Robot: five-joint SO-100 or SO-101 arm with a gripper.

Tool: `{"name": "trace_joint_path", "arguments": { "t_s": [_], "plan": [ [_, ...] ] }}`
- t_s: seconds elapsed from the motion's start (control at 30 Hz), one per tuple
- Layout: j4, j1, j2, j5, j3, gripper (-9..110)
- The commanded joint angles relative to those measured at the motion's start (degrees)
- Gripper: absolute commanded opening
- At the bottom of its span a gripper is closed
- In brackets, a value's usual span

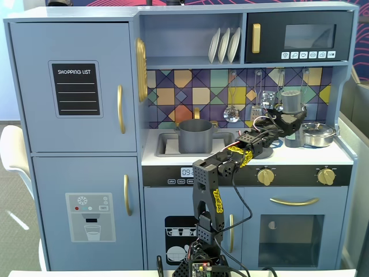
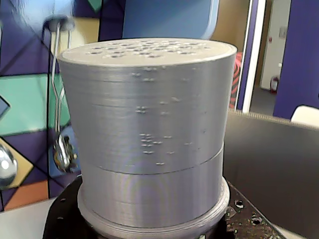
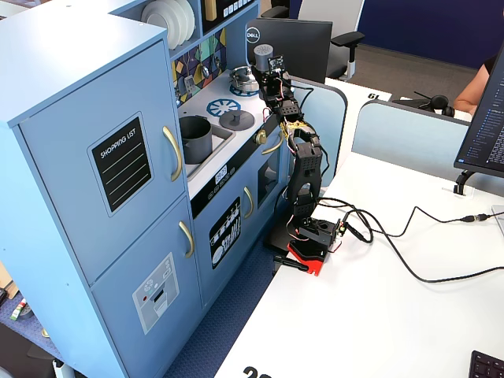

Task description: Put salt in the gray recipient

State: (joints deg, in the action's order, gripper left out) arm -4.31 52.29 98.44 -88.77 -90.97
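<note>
The gripper [image 1: 290, 118] is clamped on the salt shaker [image 2: 149, 134], a ridged gray cylinder, upright, with a perforated pale top.

In a fixed view, the tall grey cylindrical pot [image 1: 195, 136] stands in the sink [image 1: 165, 145] at left; the small silver lidded saucepan [image 1: 318, 133] sits far right on the counter, with the grey perforated-top salt shaker [image 1: 292, 101] raised between them.

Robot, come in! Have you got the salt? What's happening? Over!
Pincer shut on salt shaker, upright above the counter. Gray pot open in sink, unreached. Nothing between them.
</note>
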Motion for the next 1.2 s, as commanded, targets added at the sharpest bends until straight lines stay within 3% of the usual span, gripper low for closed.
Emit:
{"name": "trace_joint_path", "arguments": {
  "t_s": [0.0,0.37,0.87,0.93,1.07,1.17],
  "plan": [
    [-0.7,0.3,0.7,3.1,1.3,0],
    [-0.7,-0.9,-4.0,7.1,3.8,0],
    [-2.8,-1.8,-6.2,5.3,1.2,0],
    [-2.8,-1.8,-5.6,5.4,-0.2,5],
    [-3.1,-1.2,-4.3,5.7,-2.3,29],
    [-3.5,-1.1,-3.9,2.0,-2.6,37]
  ]
}}
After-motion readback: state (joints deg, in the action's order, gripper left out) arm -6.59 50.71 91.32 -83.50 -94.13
